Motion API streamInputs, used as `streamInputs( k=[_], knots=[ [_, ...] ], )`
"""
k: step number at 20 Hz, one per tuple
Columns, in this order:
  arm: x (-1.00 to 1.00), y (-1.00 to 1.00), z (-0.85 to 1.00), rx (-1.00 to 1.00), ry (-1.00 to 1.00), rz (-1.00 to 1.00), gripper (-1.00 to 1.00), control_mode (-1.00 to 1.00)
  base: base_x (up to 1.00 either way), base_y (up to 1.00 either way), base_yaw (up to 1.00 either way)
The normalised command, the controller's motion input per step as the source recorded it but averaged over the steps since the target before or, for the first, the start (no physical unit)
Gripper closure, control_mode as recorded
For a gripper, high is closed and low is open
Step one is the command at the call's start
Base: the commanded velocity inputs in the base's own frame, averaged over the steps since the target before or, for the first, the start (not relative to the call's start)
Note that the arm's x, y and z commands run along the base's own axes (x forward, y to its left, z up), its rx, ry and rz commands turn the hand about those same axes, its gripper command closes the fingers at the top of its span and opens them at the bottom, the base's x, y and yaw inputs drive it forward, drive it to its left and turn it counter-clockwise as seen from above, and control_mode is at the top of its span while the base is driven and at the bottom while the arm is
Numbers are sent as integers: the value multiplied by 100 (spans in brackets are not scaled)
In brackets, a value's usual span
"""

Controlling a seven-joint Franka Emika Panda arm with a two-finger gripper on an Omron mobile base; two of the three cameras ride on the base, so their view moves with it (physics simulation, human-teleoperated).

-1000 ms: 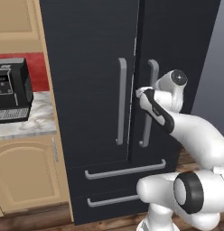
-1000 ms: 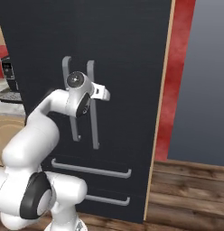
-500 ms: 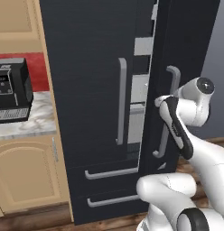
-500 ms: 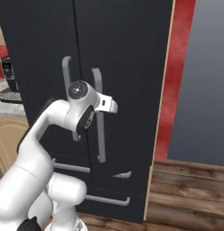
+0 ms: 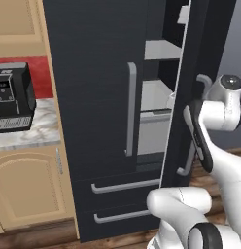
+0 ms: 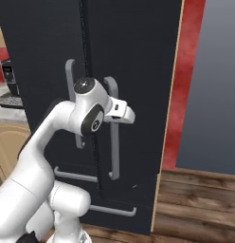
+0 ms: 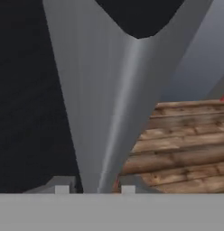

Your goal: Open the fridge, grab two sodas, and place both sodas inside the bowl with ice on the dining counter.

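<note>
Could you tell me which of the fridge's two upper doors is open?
The right black door with the long grey bar handle, held in the gripper, is swung out; the left door stays flush.

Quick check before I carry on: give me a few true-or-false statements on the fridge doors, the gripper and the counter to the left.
1. The fridge's right door is partly open. True.
2. The gripper is shut on that door's handle. True.
3. The left door is swung open as well. False: it is closed.
4. A soda can stands beside the coffee machine. False: no can shows there.
5. The lower drawers are closed. True.
</note>
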Motion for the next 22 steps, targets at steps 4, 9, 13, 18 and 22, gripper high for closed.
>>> streamInputs(
  k=[4, 9, 13, 18, 22],
  knots=[
    [-70, -16, -27, -4, -1, -1, -100, -100, 0, 0, 0],
    [-88, -2, 19, -1, -7, 0, -100, -100, 0, 0, 0],
    [-74, 33, 54, 0, 0, 0, -100, -100, 0, 0, 0],
    [-24, 93, 29, -10, 0, 0, -100, -100, 0, 0, 0],
    [4, 100, 31, -20, 3, 0, -100, -100, 0, 0, 0]
  ],
)
